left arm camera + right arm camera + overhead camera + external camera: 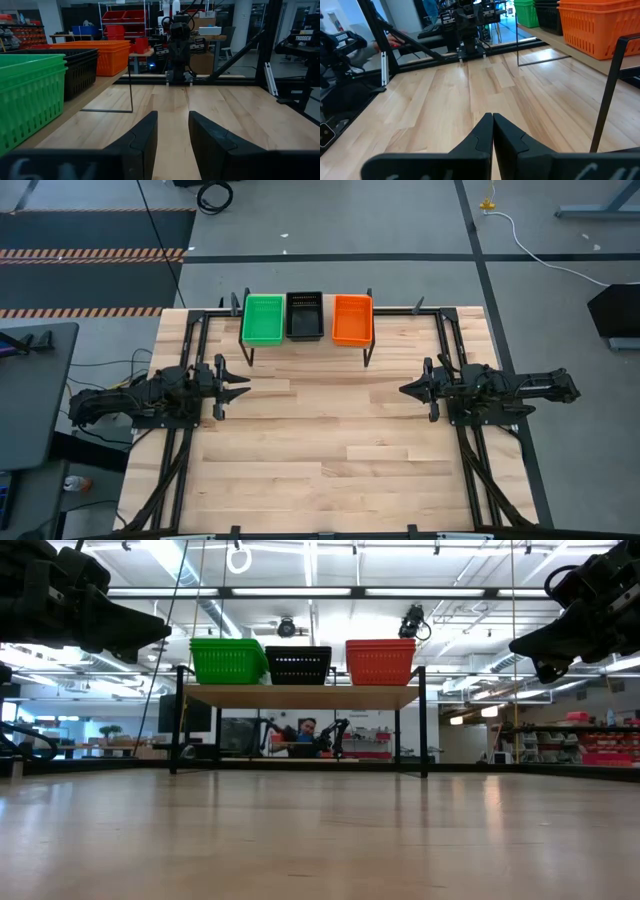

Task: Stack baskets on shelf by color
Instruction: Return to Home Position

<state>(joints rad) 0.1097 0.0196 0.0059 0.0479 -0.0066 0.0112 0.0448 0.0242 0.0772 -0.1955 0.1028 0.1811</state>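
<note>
A low wooden shelf (pixel 300 697) on thin black legs stands at the table's far edge. On it sit three basket stacks side by side: green (pixel 263 319) at the left, black (pixel 304 316) in the middle, orange (pixel 352 319) at the right. My left gripper (pixel 243 388) hangs open at the table's left, pointing level toward the centre, with nothing between its fingers (pixel 145 137). My right gripper (pixel 405 389) hangs shut at the table's right, facing the left one, holding nothing.
The slatted wooden tabletop (pixel 330 450) stretches bare between the arms and toward the near edge. Black frame rails (pixel 180 470) run along both sides. The shelf's thin legs (pixel 607 100) stand close to the right gripper. A person shows far behind the table (pixel 305 730).
</note>
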